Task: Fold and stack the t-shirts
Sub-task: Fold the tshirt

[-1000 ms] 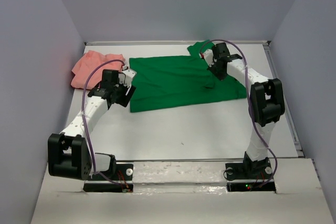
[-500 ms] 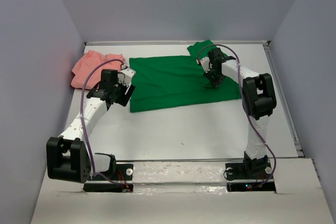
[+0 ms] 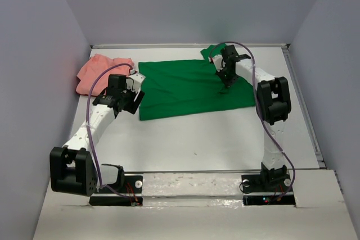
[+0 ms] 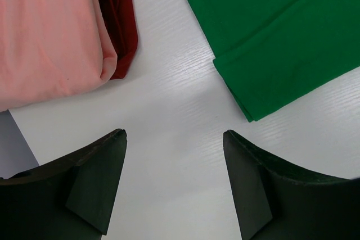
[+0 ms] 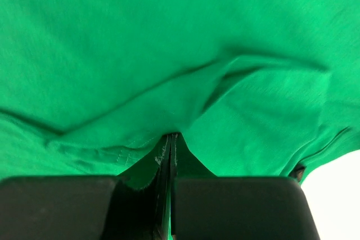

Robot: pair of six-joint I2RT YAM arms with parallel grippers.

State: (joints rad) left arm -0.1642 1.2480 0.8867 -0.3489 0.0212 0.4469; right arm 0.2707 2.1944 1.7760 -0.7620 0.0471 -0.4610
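Observation:
The bright green t-shirt [image 3: 191,87] lies spread across the middle of the table. My right gripper [image 3: 227,80] is shut on a fold of the green t-shirt [image 5: 169,71], which fills the right wrist view. The salmon-pink t-shirt [image 3: 100,71] lies folded at the far left with dark red cloth [image 4: 119,21] under its edge. My left gripper [image 3: 130,100] is open and empty over bare table, between the pink shirt [image 4: 45,32] and the green shirt's near left corner [image 4: 264,82].
White table [image 3: 197,139] with grey walls on the left, back and right. A raised rail runs along the right edge [image 3: 306,111]. The arm bases stand at the near edge.
My right gripper has carried the green shirt's right side leftward over the shirt, so the shirt's right edge has moved in. The left arm has barely moved.

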